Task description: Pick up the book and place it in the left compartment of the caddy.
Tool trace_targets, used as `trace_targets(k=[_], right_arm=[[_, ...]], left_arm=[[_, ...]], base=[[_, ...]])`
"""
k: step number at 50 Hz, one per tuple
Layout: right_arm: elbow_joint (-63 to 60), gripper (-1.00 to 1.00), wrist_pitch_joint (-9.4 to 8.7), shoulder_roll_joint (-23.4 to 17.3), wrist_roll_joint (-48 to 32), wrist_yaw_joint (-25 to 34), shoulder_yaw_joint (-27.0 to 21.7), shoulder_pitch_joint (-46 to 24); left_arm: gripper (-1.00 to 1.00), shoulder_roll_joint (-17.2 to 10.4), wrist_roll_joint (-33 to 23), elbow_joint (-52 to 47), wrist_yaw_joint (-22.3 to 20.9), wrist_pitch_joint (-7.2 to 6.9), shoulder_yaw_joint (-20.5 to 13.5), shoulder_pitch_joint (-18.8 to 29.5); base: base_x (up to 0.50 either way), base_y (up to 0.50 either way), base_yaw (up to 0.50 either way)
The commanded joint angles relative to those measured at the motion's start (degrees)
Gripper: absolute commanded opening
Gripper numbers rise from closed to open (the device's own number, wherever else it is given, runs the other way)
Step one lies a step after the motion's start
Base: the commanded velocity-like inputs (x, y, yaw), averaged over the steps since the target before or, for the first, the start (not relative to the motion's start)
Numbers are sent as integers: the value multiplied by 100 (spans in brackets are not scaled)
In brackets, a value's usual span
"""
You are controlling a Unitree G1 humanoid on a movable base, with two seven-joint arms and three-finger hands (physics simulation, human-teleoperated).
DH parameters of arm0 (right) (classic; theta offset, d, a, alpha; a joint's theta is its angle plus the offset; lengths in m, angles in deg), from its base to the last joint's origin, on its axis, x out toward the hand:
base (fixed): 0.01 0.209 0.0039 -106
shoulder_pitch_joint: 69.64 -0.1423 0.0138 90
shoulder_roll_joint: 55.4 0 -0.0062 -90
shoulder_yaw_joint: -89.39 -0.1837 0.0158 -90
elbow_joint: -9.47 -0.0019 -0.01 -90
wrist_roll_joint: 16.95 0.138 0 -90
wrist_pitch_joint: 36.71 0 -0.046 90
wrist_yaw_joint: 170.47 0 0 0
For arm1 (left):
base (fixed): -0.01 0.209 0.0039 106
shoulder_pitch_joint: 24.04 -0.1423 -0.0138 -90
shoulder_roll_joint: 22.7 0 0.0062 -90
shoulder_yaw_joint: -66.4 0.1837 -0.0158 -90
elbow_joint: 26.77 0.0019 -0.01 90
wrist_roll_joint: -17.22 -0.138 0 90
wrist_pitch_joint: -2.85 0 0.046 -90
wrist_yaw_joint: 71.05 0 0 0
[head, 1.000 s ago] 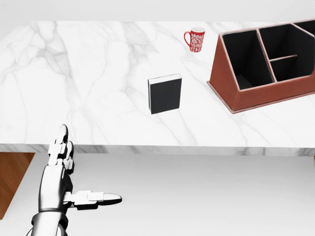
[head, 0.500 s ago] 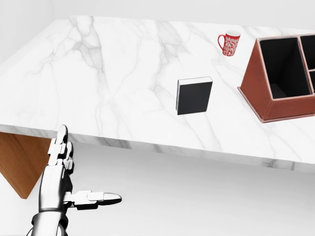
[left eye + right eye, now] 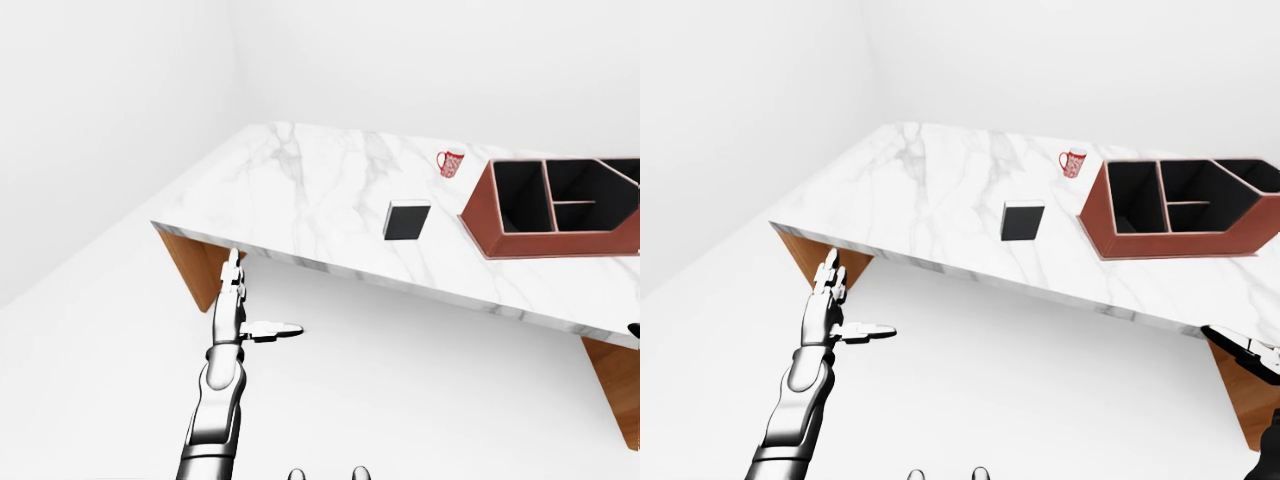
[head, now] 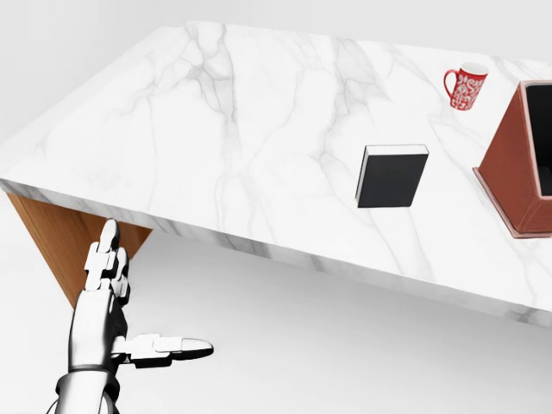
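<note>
Here, left-eye view: the left hand (image 3: 236, 312) is raised with fingers straight and thumb stuck out sideways, spread apart and holding nothing. It hangs short of the counter (image 3: 300, 190) edge, near the corner. The book (image 3: 406, 220) stands upright on the marble well up and to the right of the hand, with the caddy (image 3: 480, 222) just beyond it and a red mug (image 3: 450, 163) farther off. Risk as I judge it: the book is far beyond that hand's reach, so any grab from here would miss or drag the arm over the counter edge. The base needs to close in first.

Head view: same left hand (image 4: 102, 293), fingers apart, empty, below the counter's near edge. Book (image 4: 392, 176) is dark-covered, pale page edge along the top, upright on the stone. Only a slice of the caddy (image 4: 509, 164) shows at the right. An upright book on smooth marble may slide when pinched, possibly into the caddy wall.

Right-eye view: the right hand (image 3: 1246, 351) only peeks in at the lower right; whether it is spread or closed, I cannot tell. The caddy's compartments are all visible here, the left one (image 3: 1134, 210) long and vacant. Wrong-compartment drops look possible. Counter is white veined marble on wood supports (image 3: 805, 258). The room is plain, with white walls and floor.
</note>
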Motion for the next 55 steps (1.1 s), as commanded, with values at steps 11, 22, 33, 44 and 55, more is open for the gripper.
trace_targets(k=[11,22,33,44,55], right_arm=[[32,100,0,-40,-30,-58,-10,-32],[44,100,0,-61,-12,-112,6,-36],[48,100,0,-51,13,-129,13,-24],[95,100,0,-80,40,-177,22,-51],[98,100,0,-102,68,-220,17,-61]], left_arm=[[100,-3,2,49,0,0,-6,16],[100,13,-16,-126,4,0,21,-39],[100,5,-7,-62,-3,0,7,-25],[100,-4,-16,59,2,0,-1,23],[100,0,-53,2,25,0,6,0]], base=[[0,0,23],[0,0,14],[0,0,0],[7,-14,0],[8,-18,0]])
